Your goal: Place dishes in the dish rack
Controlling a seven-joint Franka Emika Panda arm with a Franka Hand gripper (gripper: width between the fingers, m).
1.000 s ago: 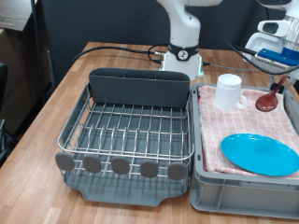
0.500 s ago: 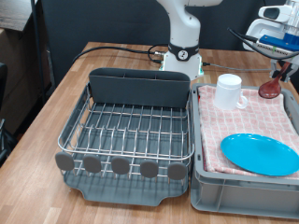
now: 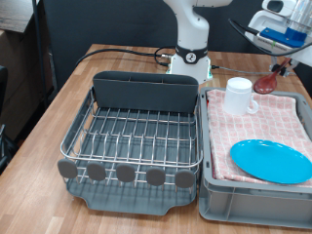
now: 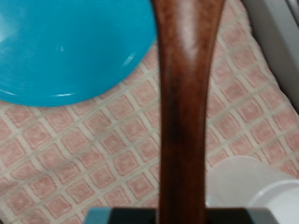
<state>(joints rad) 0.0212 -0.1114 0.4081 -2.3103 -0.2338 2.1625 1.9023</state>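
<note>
My gripper hangs at the exterior view's top right, shut on the handle of the reddish-brown wooden spoon, which is lifted above the crate's far edge, just right of the white mug. The mug stands upside down on the pink checked cloth. The light-blue plate lies flat on the cloth nearer the bottom. The dish rack stands to the left with nothing in it. In the wrist view the spoon handle fills the middle, above the plate, the cloth and the mug.
The grey crate holding the cloth stands right against the rack's right side. The robot base and black cables sit behind the rack on the wooden table. A row of grey discs lines the rack's near edge.
The gripper has risen with the spoon, lifting it off the cloth and carrying it up and to the exterior view's left, towards the mug. The plate and mug have not moved.
</note>
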